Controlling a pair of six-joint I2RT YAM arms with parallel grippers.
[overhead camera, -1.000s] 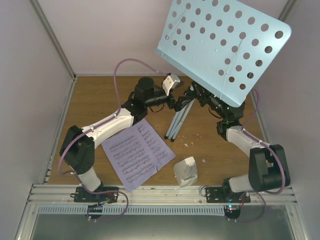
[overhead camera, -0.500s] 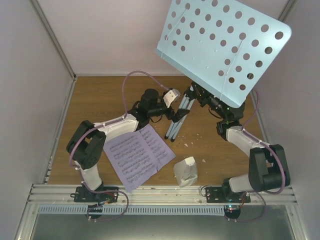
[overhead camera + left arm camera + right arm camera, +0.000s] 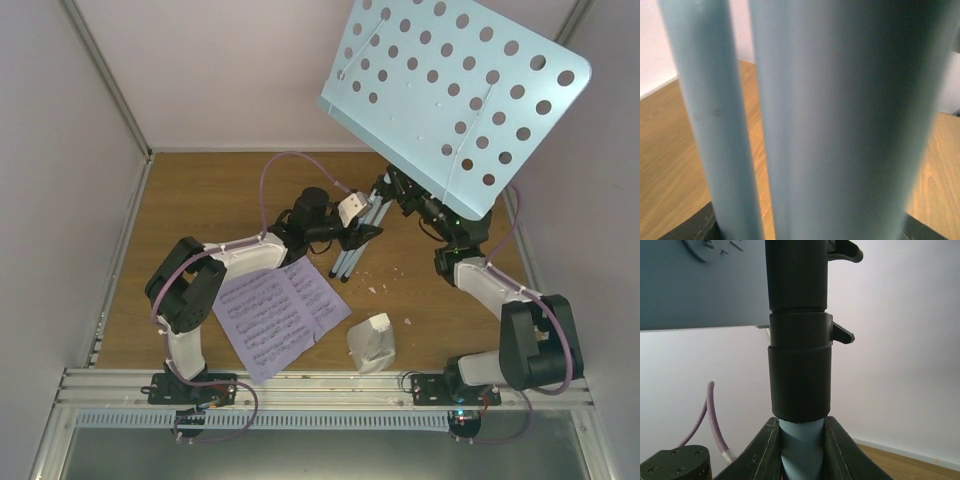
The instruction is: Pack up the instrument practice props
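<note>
On the wooden table [image 3: 200, 190], the sheet music pages [image 3: 280, 320] lay flat and open at the near left, turned at a slant, with the left arm's forearm reaching over their far corner. Just beyond them the left gripper [image 3: 362, 234] sat at the folded legs [image 3: 346, 258] of the music stand [image 3: 460, 95]; in the left wrist view the pale-blue tubes [image 3: 840, 125] filled the frame with dark finger edges at both lower corners, so its jaws straddled the legs, but I could not tell whether they pressed them. The feet of the legs met the table just beyond the pages' far right corner. Small white crumbs [image 3: 372, 289] were scattered just right of the feet. A crumpled whitish bag lay near the front edge, just beside the pages' right corner and apart from both grippers. Further right, the stand leaned, its hole-punched tray tipped high over the far right of the table. The right gripper [image 3: 420, 205] had its jaws closed on the stand's post just below the black collar [image 3: 799, 385], the fingers [image 3: 765, 450] touching the blue tube on either side.
</note>
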